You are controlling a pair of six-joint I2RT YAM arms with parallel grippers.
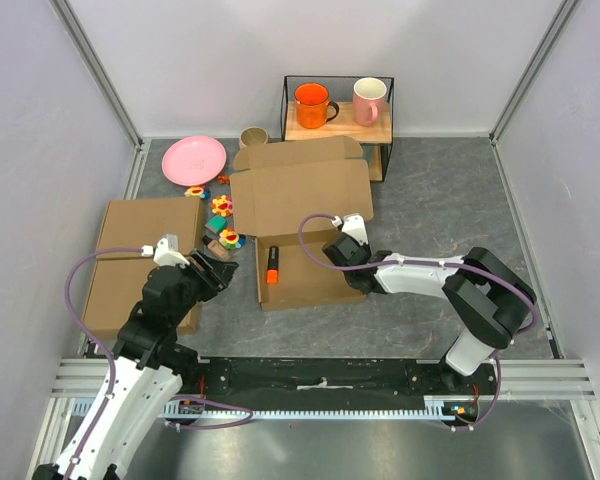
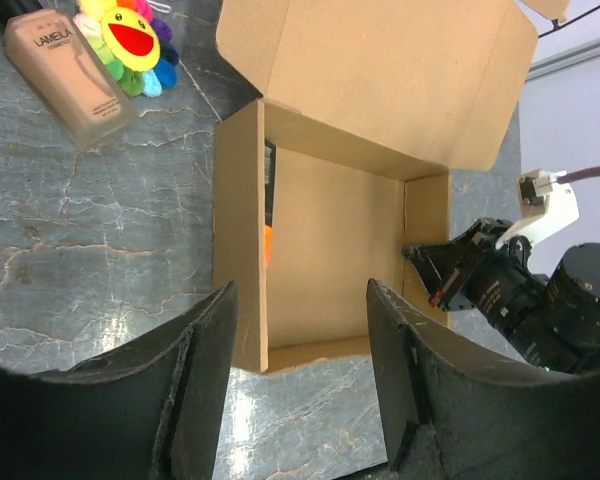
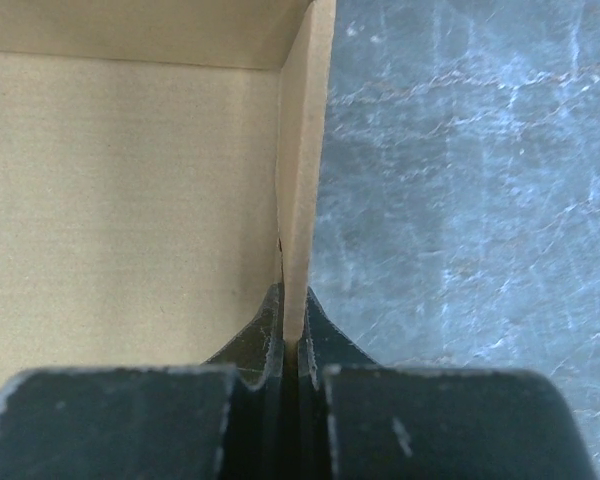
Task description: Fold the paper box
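From where I stand the job looks well past halfway. The paper box (image 1: 305,275) sits about mid-table with its tray already formed: the side walls stand upright around a flat floor, and an orange marker (image 1: 272,266) lies inside near the 9 o'clock wall. The lid (image 1: 300,185) is not down yet. It lies thrown back flat toward 12 o'clock, its small side flaps spread out. So what is left, as I judge it, is swinging that lid over the tray and tucking its flaps in.

The right gripper (image 3: 291,335) is at the tray's 3 o'clock side, its fingers pinched tight onto that upright wall, one inside the box and one outside, the cardboard edge running straight between them.

The left gripper (image 2: 300,320) has nothing in it. Its fingers stand well apart and it hangs just off the tray's 9 o'clock side, toward the near corner, not touching the cardboard as far as I can see. From its own camera the tray lies right ahead between the two fingers.
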